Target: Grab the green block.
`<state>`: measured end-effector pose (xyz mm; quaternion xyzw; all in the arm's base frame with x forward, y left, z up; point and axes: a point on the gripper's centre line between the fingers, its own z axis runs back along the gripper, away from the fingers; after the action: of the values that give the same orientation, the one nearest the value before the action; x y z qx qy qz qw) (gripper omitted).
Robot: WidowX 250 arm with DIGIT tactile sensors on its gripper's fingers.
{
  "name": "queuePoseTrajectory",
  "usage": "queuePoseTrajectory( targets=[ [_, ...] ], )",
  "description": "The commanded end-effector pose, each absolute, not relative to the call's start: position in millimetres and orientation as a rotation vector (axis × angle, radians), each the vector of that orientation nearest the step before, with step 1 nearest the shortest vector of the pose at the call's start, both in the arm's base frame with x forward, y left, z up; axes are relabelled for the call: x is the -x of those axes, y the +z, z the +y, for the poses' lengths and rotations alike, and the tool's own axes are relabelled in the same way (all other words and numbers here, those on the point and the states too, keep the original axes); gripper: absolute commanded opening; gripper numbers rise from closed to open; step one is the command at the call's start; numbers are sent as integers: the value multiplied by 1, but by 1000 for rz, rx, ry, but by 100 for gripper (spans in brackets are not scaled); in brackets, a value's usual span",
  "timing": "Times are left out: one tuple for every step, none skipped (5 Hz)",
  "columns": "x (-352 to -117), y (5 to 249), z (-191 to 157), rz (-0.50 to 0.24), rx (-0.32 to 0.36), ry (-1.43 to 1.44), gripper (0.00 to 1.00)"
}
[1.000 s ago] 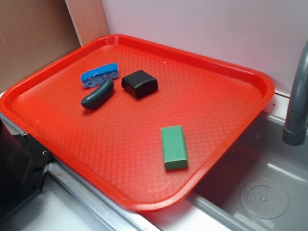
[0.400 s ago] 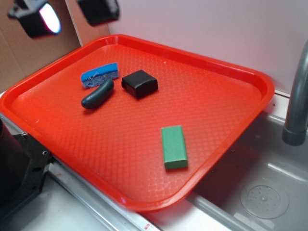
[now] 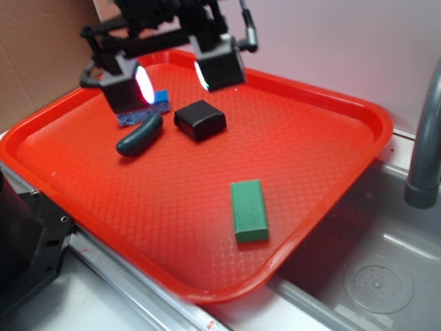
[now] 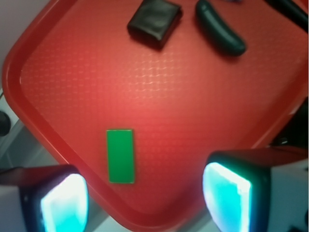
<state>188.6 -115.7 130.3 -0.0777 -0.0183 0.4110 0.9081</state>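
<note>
Above the middle of the red tray [image 3: 331, 103], the gripper [image 3: 176, 72] is hovering with jaws spread wide, while the green block [image 3: 249, 210] is lying flat, well apart from the other items.

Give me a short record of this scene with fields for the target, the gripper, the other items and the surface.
target: flat matte green rectangular block, lying alone near the tray's front edge
gripper: black two-finger gripper, open, empty, raised over the tray's middle
others: black square block, dark teal sausage-shaped piece, blue sponge-like piece
surface: red plastic tray
</note>
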Motion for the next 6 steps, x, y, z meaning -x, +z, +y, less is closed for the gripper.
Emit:
queuePoseTrajectory(
  targets=[
    [-213,80,-138,-38,129,877,100],
    [-218,58,-140,-37,104,886,100],
    [-217,43,-141,-37,87,900,100],
    [-211,31,-141,-30,66,907,100],
    [-210,22,-141,-45,59,918,70],
    [-218,21,-138,-49,84,934,0]
  ],
)
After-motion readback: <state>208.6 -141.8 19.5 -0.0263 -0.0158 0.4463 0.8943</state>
